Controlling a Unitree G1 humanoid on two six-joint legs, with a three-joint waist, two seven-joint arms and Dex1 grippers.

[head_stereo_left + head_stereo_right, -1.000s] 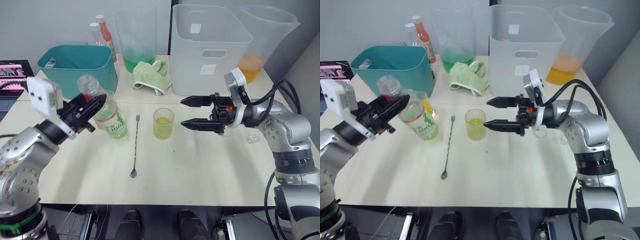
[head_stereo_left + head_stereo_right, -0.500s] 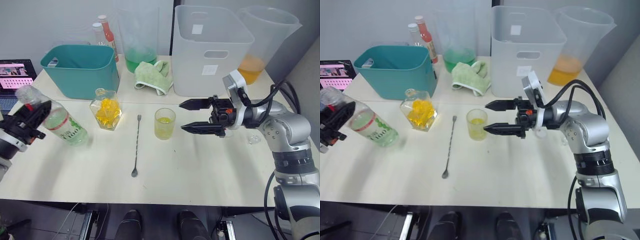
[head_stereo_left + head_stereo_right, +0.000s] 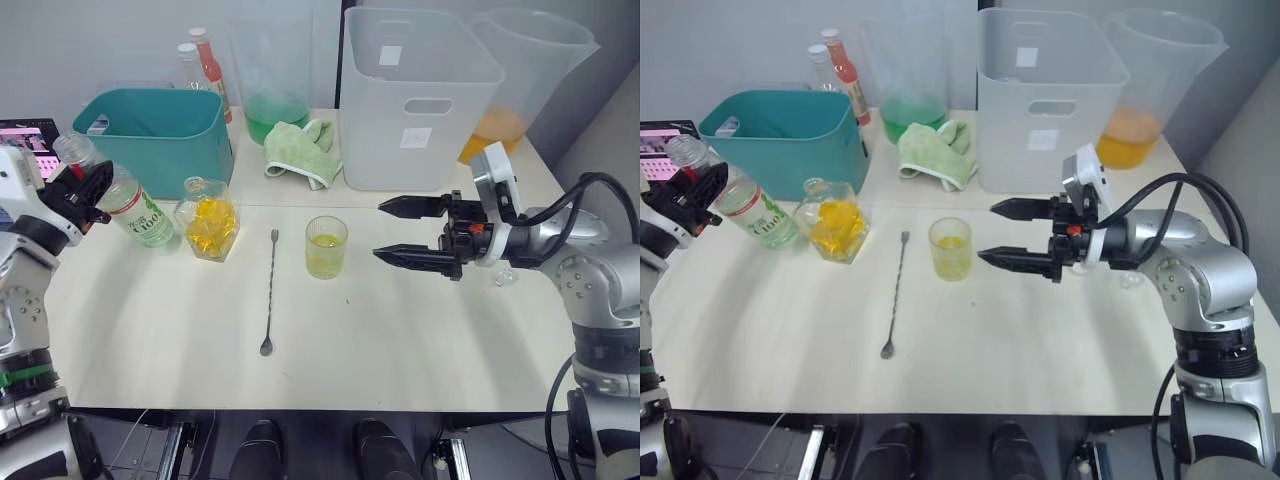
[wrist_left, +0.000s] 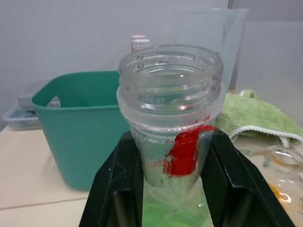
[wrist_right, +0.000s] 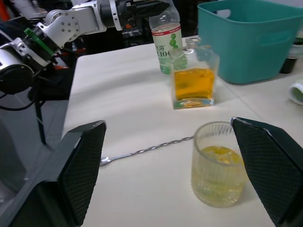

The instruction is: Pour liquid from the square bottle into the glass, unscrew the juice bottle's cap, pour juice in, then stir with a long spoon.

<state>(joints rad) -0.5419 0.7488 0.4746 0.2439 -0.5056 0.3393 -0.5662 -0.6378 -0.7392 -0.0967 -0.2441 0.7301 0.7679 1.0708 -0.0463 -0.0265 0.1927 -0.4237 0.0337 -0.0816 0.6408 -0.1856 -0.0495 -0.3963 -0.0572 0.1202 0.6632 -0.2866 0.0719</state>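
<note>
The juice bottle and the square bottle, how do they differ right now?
The juice bottle is slim, labelled white and green, and holds pale greenish liquid; the square bottle is squat, unlabelled, with yellow liquid. The juice bottle leans, its neck gripped by the left gripper; the square bottle stands free and upright on the table. Both are clear and open at the mouth.

A: The juice bottle point(image 3: 128, 208) looks like thin clear plastic; the square bottle point(image 3: 209, 220) and glass point(image 3: 326, 246) are glossy glass.

B: The spoon point(image 3: 270, 292) is shiny metal, the towel point(image 3: 303, 150) soft cloth, the bench point(image 3: 400, 330) smooth and matt.
</note>
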